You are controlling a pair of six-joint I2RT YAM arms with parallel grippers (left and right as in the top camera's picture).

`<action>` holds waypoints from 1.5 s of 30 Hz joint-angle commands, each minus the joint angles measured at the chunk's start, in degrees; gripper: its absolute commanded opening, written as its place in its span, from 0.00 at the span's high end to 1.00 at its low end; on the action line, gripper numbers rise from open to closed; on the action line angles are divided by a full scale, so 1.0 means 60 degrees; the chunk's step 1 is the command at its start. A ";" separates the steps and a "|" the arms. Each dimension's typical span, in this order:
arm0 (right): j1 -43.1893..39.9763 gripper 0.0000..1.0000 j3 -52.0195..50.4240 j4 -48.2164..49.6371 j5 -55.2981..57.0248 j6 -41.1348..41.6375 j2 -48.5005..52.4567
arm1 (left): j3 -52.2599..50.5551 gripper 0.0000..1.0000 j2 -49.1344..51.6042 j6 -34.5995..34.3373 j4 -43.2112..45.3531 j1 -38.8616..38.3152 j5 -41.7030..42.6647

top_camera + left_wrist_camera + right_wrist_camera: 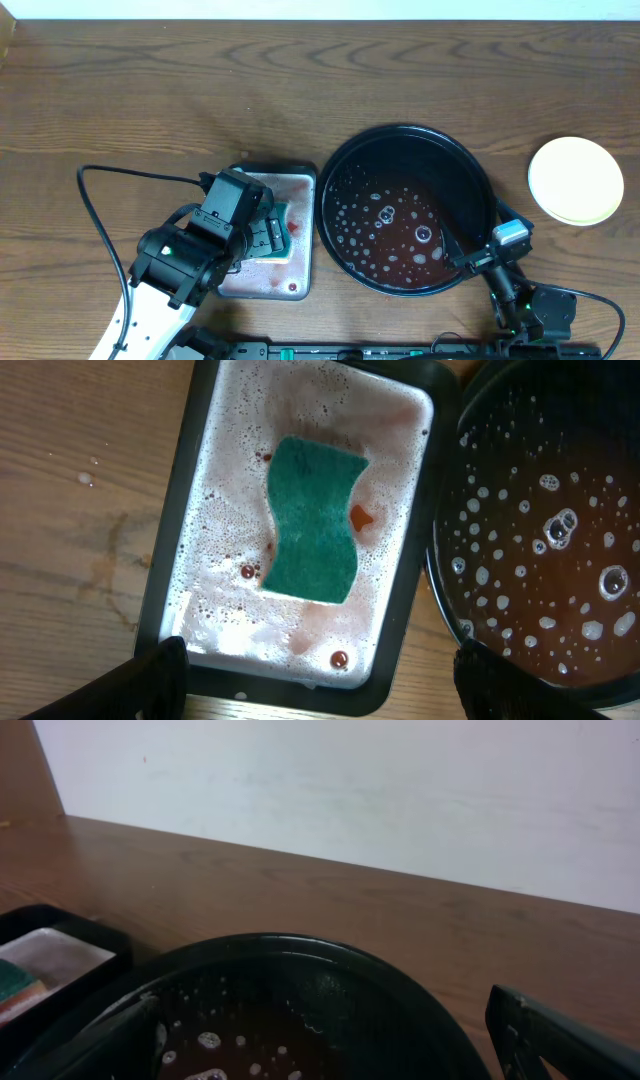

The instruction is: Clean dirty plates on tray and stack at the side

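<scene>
Your plates (575,180) sit off the black tray (345,160), on the bare tabletop (150,90) to its right and apart from its rim. Only the overhead view shows them: a pale yellow plate on top with a paler edge peeking out beneath it. You cannot count the stack from above.

The black tray holds a pool of reddish water dotted with white bubbles. The left wrist view shows that liquid (560,560) close up. The right wrist view gives you the far rim (290,945) and a few bubbles, with the white wall (350,790) beyond.

Just left of the black tray, nearly touching it, lies the small grey tray (300,180). From overhead your left arm hides much of it. The left wrist view opens it up: foam stained pink, red droplets, and a teal sponge (313,520) lying flat in the middle.

Your left fingers (150,680) stand wide apart at the bottom corners of that view. They are above the grey tray's near end and hold nothing. Your right fingers (560,1040) are spread just as wide, empty, at the black tray's near-right rim, as the overhead view (452,245) confirms.
</scene>
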 commanded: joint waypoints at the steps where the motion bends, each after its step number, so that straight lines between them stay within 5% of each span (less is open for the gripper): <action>1: -0.0076 0.01 -0.0007 -0.0047 0.0062 -0.0080 -0.0036 | 0.0040 0.15 0.0004 0.0033 -0.0026 0.0040 -0.0011; 11: -0.0076 0.01 -0.0007 -0.0047 0.0062 -0.0080 -0.0036 | -0.0138 0.15 -0.1657 0.0233 0.0393 0.0328 -0.1220; 19: -0.0073 0.01 -0.0007 -0.0047 0.0062 -0.0080 -0.0036 | -0.2473 0.15 -0.4805 0.2033 0.4972 0.2739 -0.1297; 31: -0.0076 0.01 -0.0007 -0.0047 0.0062 -0.0080 -0.0036 | -0.6648 0.15 -0.9107 0.2142 0.8677 0.4382 -0.1126; 42: -0.0076 0.01 -0.0007 -0.0047 0.0062 -0.0080 -0.0036 | -0.9544 0.15 -0.9602 0.2138 1.1624 0.4430 -0.1093; 45: -0.0076 0.01 -0.0007 -0.0047 0.0062 -0.0080 -0.0036 | -0.9566 0.15 -0.9602 0.2138 1.1267 0.4430 -0.1126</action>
